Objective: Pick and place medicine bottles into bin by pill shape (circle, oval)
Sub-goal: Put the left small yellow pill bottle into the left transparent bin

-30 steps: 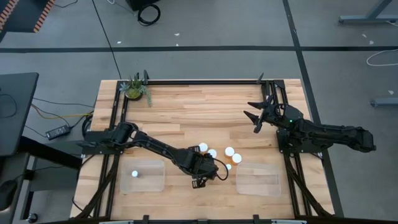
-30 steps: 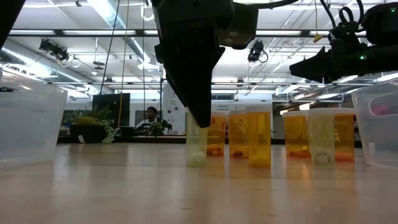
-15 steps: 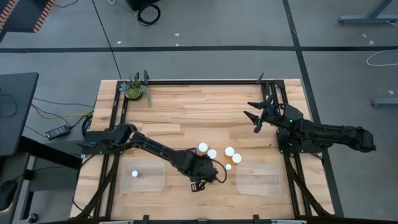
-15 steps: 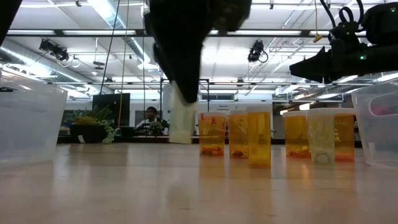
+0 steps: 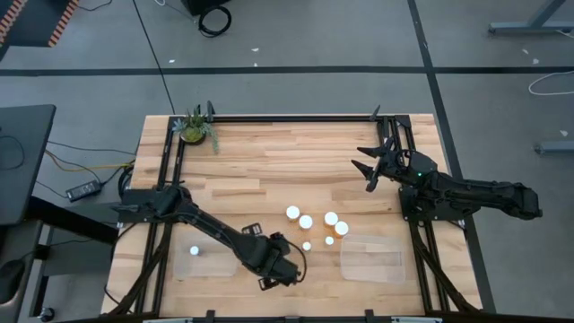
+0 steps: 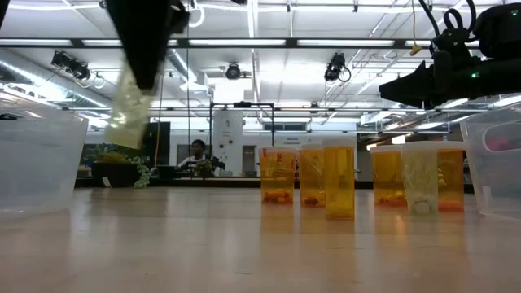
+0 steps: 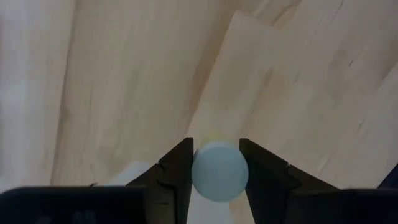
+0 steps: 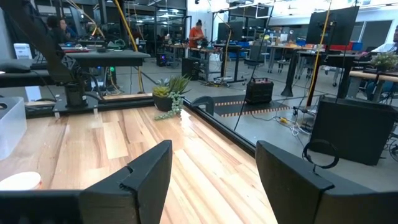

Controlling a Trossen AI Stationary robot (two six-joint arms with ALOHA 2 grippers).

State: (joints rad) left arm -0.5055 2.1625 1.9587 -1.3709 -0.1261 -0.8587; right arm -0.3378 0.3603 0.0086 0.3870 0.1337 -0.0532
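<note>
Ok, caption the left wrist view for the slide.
Left gripper shut on a white-capped medicine bottle, carried above the wooden table.

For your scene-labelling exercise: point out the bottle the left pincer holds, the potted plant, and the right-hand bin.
held bottle (image 7: 219,171), left wrist view, white cap.
potted plant (image 5: 195,129), high view, leaves.
right-hand bin (image 5: 371,266), high view, floor.

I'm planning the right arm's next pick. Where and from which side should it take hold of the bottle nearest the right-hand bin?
Probably by its round white cap, from straight above. That bottle stands upright beside the right bin, so its cap faces up, and other bottles crowd close. The fingers would best close across the cap where gaps show. The right gripper hangs open farther back; the left gripper holds a bottle.
</note>
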